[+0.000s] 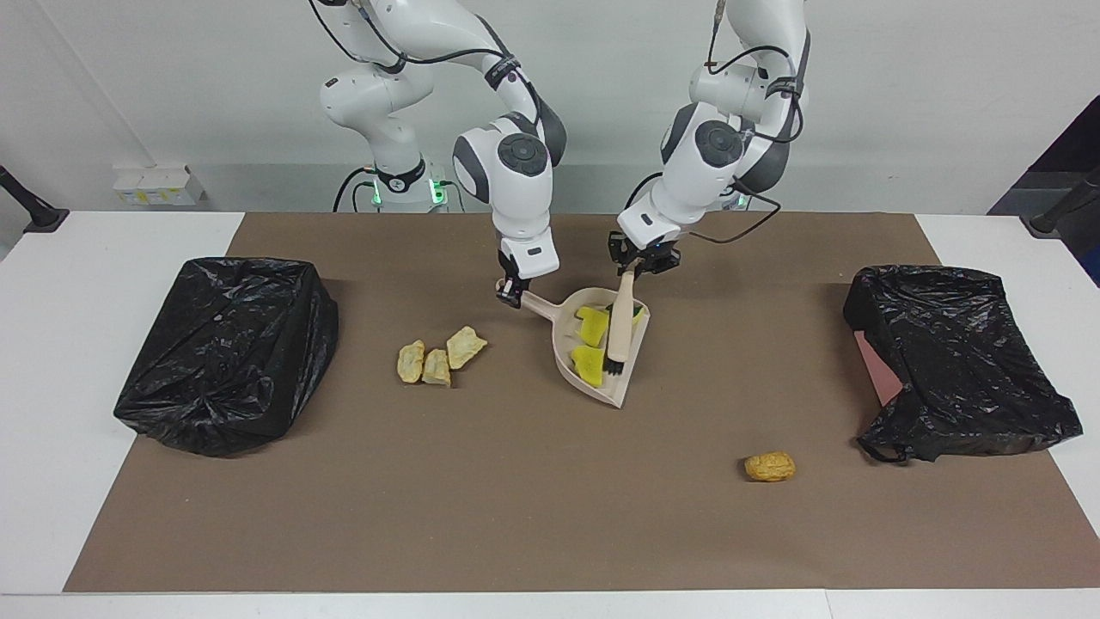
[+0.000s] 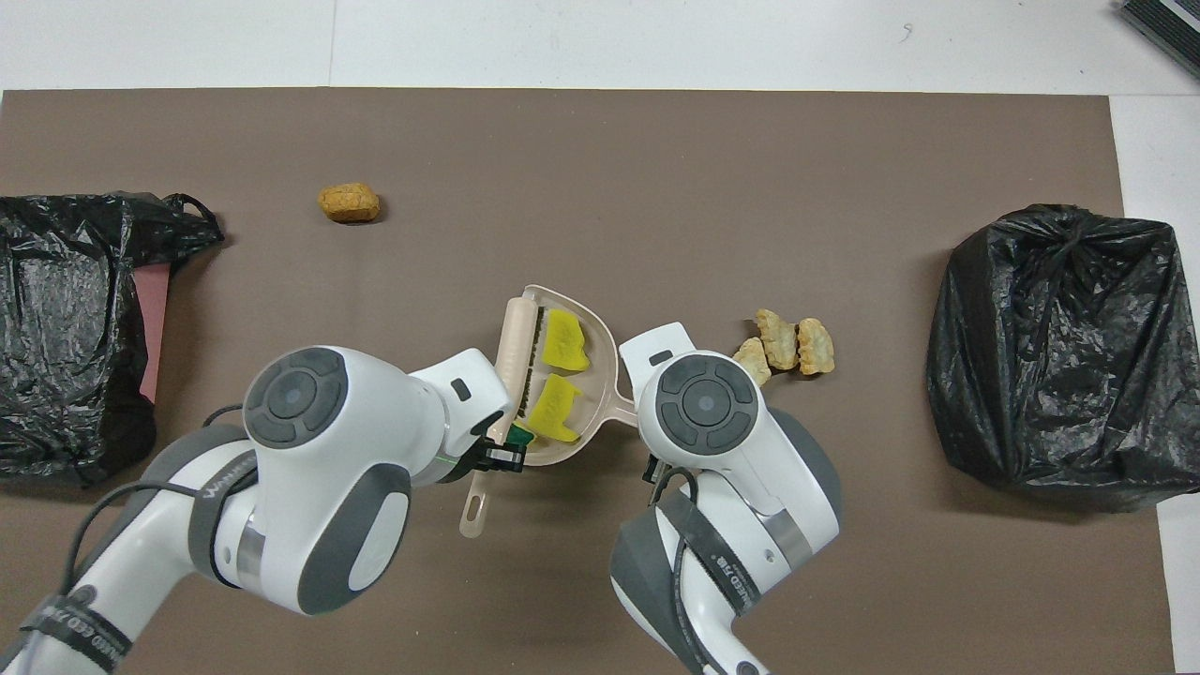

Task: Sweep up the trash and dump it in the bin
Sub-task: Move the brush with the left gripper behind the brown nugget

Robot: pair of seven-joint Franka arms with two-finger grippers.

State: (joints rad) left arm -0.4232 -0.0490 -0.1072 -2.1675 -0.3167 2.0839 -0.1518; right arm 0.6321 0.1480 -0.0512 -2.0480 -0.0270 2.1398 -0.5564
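Evidently braced beige plastic dustpan (image 1: 601,352) with right gripper (image 1: 510,291) clenched on its handle; left gripper (image 1: 640,260) clamped beige black-bristled brush (image 1: 619,331), pinning bright yellow sponge bits (image 1: 591,344) inside.

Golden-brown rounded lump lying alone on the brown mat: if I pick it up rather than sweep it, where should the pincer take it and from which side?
Take the golden-brown rounded lump across its shorter width, coming straight down from above. It lies flat on the brown mat, its long axis running from one arm's end toward the other, with nothing close beside it.
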